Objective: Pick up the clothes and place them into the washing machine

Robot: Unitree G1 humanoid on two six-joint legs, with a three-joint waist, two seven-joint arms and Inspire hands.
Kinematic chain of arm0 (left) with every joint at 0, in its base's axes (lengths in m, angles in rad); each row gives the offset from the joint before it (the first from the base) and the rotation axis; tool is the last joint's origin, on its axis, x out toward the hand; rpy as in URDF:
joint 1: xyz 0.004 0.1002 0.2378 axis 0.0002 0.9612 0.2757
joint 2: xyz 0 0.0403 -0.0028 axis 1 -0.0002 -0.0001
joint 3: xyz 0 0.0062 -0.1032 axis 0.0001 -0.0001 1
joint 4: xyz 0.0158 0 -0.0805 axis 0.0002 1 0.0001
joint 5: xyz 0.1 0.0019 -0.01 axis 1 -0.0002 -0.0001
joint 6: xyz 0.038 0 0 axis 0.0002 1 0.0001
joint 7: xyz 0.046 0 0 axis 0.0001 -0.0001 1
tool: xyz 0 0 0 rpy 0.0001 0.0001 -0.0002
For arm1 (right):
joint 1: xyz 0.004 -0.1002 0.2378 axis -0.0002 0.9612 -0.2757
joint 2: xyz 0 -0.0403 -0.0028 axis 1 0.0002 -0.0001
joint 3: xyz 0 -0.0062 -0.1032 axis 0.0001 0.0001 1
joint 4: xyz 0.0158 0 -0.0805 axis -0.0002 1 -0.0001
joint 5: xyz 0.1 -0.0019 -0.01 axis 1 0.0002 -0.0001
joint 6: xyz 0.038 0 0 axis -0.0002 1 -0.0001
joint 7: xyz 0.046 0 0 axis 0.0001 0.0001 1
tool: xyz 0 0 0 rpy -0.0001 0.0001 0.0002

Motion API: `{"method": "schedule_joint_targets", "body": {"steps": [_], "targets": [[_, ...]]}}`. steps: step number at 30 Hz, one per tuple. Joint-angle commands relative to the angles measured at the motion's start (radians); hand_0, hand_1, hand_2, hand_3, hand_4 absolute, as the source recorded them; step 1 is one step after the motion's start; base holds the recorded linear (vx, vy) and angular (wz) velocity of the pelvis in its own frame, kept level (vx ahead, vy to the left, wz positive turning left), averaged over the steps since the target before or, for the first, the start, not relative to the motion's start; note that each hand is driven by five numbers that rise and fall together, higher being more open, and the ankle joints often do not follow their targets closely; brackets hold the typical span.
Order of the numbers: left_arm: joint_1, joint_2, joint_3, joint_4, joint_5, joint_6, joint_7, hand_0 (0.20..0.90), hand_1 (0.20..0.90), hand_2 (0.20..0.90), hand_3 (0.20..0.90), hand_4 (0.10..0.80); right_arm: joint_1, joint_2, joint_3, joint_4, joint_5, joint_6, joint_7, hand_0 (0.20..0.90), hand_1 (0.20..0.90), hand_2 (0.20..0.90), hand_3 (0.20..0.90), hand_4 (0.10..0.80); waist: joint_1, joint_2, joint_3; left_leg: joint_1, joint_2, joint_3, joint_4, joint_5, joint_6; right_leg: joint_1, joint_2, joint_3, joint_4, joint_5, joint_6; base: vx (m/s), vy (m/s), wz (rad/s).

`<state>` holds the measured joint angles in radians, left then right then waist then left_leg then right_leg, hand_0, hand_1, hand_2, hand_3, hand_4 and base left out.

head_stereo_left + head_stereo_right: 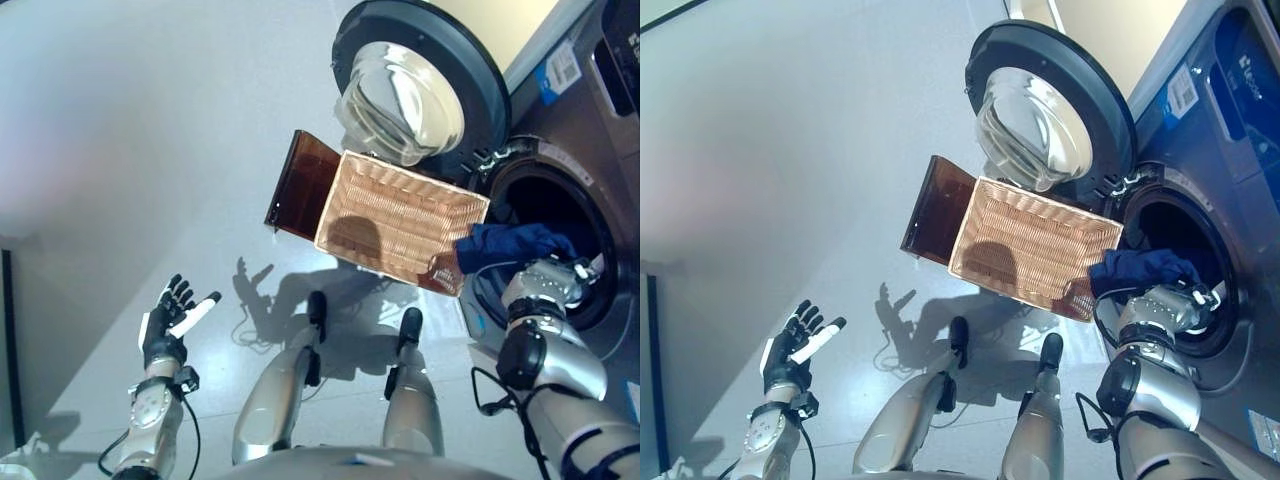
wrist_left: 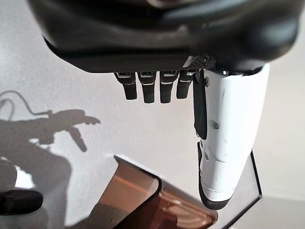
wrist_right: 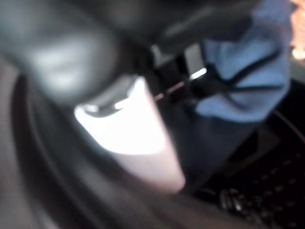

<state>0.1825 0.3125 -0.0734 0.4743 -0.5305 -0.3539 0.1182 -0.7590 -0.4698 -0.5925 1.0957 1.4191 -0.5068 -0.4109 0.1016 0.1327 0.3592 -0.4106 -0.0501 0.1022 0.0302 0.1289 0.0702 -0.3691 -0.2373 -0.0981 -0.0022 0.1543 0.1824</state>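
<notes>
Grey floor; right hand [image 1: 560, 275] fingers clutch blue garment [image 1: 510, 243] at drum.

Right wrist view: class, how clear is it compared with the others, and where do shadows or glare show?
Right wrist view: blurred, only the blue cloth and white thumb cover readable. Left wrist view: sharp, left hand casting a crisp shadow on the floor. Left eye view: glare on the door glass, a shadow across the basket.

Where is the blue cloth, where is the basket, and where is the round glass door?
blue cloth [image 1: 510, 243], left eye view, middle of the bunched fabric.
basket [image 1: 400, 215], left eye view, woven inside floor.
round glass door [image 1: 1035, 128], right eye view, clear bulging window.
</notes>
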Motion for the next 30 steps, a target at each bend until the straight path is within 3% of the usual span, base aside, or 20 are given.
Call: {"method": "schedule_joint_targets", "body": {"steps": [1,15,21,25,26,27,30], "targets": [[0.032,0.024,0.030,-0.061,-0.030,-0.068,0.014,0.900,0.900,0.900,0.900,0.800,-0.123,-0.363,0.143,-0.057,-0.181,-0.133,-0.007,0.200,0.200,0.200,0.200,0.300,0.014,0.044,-0.072,-0.018,0.026,-0.048,-0.037,-0.017,-0.104,-0.076,0.077,-0.036,0.063,-0.048,-0.076,-0.009,-0.050,-0.02],[0.074,0.043,0.021,-0.055,-0.015,-0.054,0.032,0.900,0.900,0.900,0.900,0.800,-0.236,-0.644,0.174,0.111,-0.276,-0.111,-0.216,0.200,0.200,0.200,0.200,0.300,0.003,0.081,-0.115,-0.035,0.032,-0.050,-0.087,0.006,-0.119,-0.117,0.088,-0.032,0.059,-0.046,-0.076,0.002,-0.009,-0.01],[0.086,0.040,0.021,-0.054,-0.029,-0.054,0.034,0.900,0.900,0.900,0.900,0.800,-0.251,-0.623,0.193,0.105,-0.293,-0.100,-0.240,0.200,0.200,0.200,0.200,0.300,-0.001,0.108,-0.117,-0.039,0.027,-0.045,-0.095,0.012,-0.118,-0.136,0.088,-0.014,0.069,-0.047,-0.079,-0.004,0.016,-0.04],[0.088,0.032,0.030,-0.070,-0.048,-0.065,0.031,0.900,0.900,0.900,0.900,0.800,-0.257,-0.559,0.260,-0.024,-0.358,-0.074,-0.193,0.200,0.200,0.200,0.200,0.300,-0.004,0.121,-0.103,-0.043,0.027,-0.032,-0.094,0.014,-0.115,-0.149,0.089,0.000,0.077,-0.046,-0.082,-0.026,0.021,-0.14],[0.089,0.027,0.030,-0.073,-0.049,-0.068,0.029,0.900,0.900,0.900,0.900,0.800,-0.244,-0.539,0.284,-0.067,-0.389,-0.060,-0.168,0.431,0.431,0.431,0.431,0.465,-0.007,0.123,-0.096,-0.044,0.028,-0.027,-0.093,0.014,-0.115,-0.153,0.090,0.003,0.079,-0.046,-0.082,-0.045,-0.005,-0.12],[0.088,0.027,0.030,-0.077,-0.049,-0.073,0.025,0.900,0.900,0.900,0.900,0.800,-0.227,-0.534,0.303,-0.069,-0.429,-0.037,-0.153,0.900,0.900,0.900,0.900,0.800,-0.010,0.123,-0.091,-0.045,0.029,-0.024,-0.091,0.014,-0.116,-0.155,0.090,0.004,0.083,-0.046,-0.083,-0.047,-0.017,-0.07],[0.083,0.032,0.028,-0.079,-0.059,-0.080,0.006,0.900,0.900,0.900,0.900,0.800,-0.216,-0.526,0.349,-0.019,-0.435,0.013,-0.086,0.900,0.900,0.900,0.900,0.800,-0.011,0.120,-0.082,-0.047,0.032,-0.020,-0.087,0.015,-0.118,-0.159,0.090,0.004,0.088,-0.047,-0.085,-0.038,-0.023,0.00]]}}
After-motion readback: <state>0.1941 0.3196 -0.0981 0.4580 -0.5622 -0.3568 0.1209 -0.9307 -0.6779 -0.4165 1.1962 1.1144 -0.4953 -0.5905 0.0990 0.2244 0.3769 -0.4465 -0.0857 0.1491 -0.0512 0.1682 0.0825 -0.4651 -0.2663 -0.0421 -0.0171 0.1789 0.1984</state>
